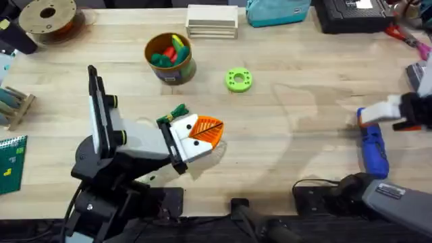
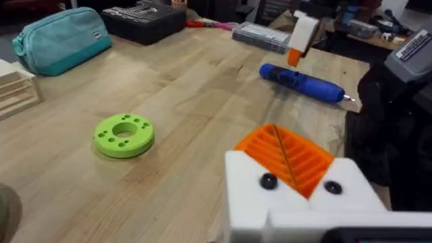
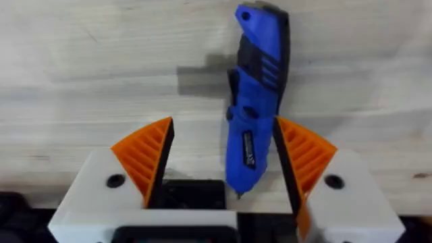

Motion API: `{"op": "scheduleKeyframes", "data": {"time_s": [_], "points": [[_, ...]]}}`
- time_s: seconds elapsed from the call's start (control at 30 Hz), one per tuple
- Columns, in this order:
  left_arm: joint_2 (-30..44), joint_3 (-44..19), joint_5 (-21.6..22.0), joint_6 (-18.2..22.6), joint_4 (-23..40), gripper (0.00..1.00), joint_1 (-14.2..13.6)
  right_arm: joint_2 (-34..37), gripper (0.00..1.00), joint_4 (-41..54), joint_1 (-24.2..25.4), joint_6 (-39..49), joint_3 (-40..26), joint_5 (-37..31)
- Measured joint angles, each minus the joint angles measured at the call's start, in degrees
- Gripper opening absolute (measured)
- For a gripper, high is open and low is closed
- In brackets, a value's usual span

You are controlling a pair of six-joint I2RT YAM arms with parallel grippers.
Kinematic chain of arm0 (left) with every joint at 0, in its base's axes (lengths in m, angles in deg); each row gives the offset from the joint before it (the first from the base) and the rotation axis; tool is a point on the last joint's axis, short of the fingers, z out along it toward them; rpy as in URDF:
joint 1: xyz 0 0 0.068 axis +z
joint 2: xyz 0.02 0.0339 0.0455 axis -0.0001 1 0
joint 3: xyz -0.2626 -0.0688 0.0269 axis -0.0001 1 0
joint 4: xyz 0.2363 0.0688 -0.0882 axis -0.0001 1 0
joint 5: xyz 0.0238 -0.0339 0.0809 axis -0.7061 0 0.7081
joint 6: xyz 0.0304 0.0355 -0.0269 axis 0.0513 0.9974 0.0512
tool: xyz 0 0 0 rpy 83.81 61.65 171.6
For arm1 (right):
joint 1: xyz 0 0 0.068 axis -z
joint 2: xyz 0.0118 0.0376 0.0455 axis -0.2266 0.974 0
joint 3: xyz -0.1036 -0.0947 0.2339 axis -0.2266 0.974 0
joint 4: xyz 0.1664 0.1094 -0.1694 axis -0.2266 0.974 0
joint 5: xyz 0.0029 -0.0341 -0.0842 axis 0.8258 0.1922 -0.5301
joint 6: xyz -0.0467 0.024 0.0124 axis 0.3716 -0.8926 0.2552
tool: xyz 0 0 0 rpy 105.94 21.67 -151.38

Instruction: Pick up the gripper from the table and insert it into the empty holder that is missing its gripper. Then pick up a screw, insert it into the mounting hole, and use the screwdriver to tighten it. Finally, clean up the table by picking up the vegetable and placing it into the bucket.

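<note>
1. Blue body of the screwdriver [image 3: 260, 88]: it lies flat on the wooden table [image 1: 304, 115] at the right side, its length running between the fingers of the right gripper [image 3: 223, 125].
2. Right gripper: jaws wide, holding nothing. One orange pad [image 3: 304, 152] sits against or just beside the tool body. The other pad [image 3: 145, 155] stands apart from it.
3. Step in hand, as judged: taking hold of the screwdriver.
   - Centre the gripper so both pads meet the body together. As it stands, one pad would push the tool sideways first.
   - Close across the thick mid-body, not the narrow bit end, so the tool does not swing when lifted.
   - Keep the tool's axis square to the pads.
4. Left gripper [image 1: 202, 131]: near the table's middle, pads pressed together, nothing seen between them.
5. Vegetable [image 1: 177, 113]: on the table just beside the left gripper, on the bucket's side of it, and not in the bucket.
6. Bucket [image 1: 182, 71]: farther back, upright, already holding coloured toy pieces. A green disc [image 1: 237, 79] lies to its right.
7. Hidden or unclear:
   - Not the screwdriver's bit end: it shows just above the right gripper's base in the right wrist view, with its small tip in view.
   - Whether the near pad truly touches the tool cannot be settled.
   - The vegetable is partly covered by the left arm from overhead, so its full outline is not readable.
   - Whether it touches the gripper cannot be told either.
</note>
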Motion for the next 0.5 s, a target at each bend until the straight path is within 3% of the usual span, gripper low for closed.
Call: {"op": "scheduleKeyframes", "data": {"time_s": [0.1, 0.23, 0.5], "points": [[0.0, 0.0, 0.0, 0.0, 0.0, 0.004, 0.0, 0.6, 0.884, -2.8, 0.1, 4.3, 2.1, -0.4], [0.0, 0.0, 0.0, 0.0, 0.0, 0.004, 0.0, 2.6, 0.981, -7.3, 0.1, 7.7, 3.0, -1.9], [0.0, 0.0, 0.0, 0.0, 0.0, 0.004, 0.0, 9.8, 0.991, -10.1, 0.5, 11.1, 3.2, -6.3]]}}
